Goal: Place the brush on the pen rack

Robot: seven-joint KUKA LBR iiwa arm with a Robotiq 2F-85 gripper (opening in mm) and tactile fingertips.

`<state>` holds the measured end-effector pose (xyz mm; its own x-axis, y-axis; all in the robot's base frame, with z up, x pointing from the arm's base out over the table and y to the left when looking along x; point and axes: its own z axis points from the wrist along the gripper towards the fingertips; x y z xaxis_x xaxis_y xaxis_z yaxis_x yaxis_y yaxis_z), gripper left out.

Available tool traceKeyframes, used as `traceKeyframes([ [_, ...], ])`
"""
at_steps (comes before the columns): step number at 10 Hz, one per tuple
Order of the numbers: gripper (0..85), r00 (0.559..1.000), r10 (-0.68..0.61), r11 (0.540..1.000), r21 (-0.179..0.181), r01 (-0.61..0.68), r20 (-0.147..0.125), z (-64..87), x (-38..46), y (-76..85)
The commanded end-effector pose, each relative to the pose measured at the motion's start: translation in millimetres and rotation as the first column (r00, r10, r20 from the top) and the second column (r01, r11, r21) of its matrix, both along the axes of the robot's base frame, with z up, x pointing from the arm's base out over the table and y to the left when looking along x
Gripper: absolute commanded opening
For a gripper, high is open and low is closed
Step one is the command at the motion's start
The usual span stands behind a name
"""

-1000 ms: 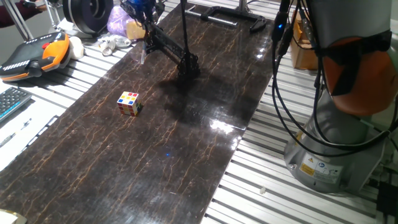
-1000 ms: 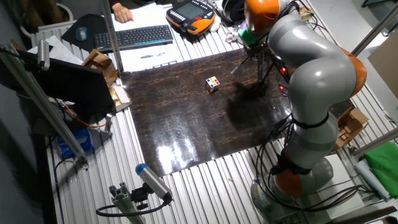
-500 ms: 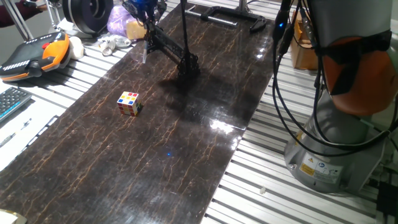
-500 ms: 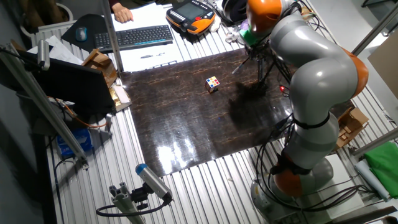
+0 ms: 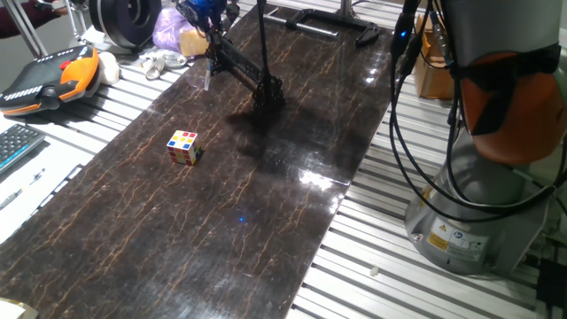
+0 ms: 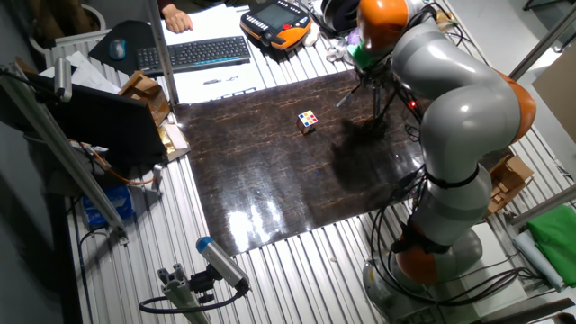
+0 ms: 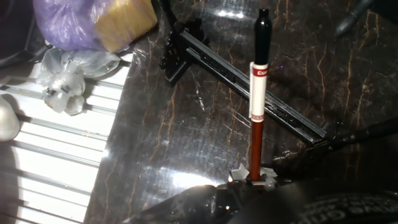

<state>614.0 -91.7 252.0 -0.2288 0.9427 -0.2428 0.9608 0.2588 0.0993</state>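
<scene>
Brush (image 7: pixel 256 118) pinched in the fingers (image 7: pixel 254 178), hanging right over the pen rack (image 7: pixel 249 78)

Fingers are closed on its red-brown end, so it sticks out above the rack's slanted bar; puzzle cube (image 5: pixel 184 147) sits well away from the rack on the desk (image 5: pixel 221 221).

Table (image 5: pixel 266 230): pen rack (image 5: pixel 244 73), puzzle cube (image 5: pixel 184 147)

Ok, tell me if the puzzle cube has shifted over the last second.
No. The puzzle cube sits at the same spot on the dark table, same gap from the pen rack.
</scene>
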Motion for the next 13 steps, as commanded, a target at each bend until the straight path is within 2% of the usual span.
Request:
traceKeyframes([
  [1, 1.0, 1.000, 0.001, 1.000, -0.001, -0.001, 0.002, -0.5, 0.0, -0.3],
  [6, 1.7, 1.000, 0.007, 1.000, -0.015, -0.006, 0.024, -9.1, -0.4, -5.3],
  [7, 19.3, 1.000, 0.007, 1.000, -0.016, -0.006, 0.030, -9.8, -1.4, -6.6],
  [8, 31.3, 0.999, 0.002, 1.000, -0.020, -0.002, 0.038, -10.3, -2.0, -7.5],
  [13, 28.7, 0.998, 0.027, 1.000, -0.003, -0.027, 0.048, -11.0, -4.8, -10.6],
])
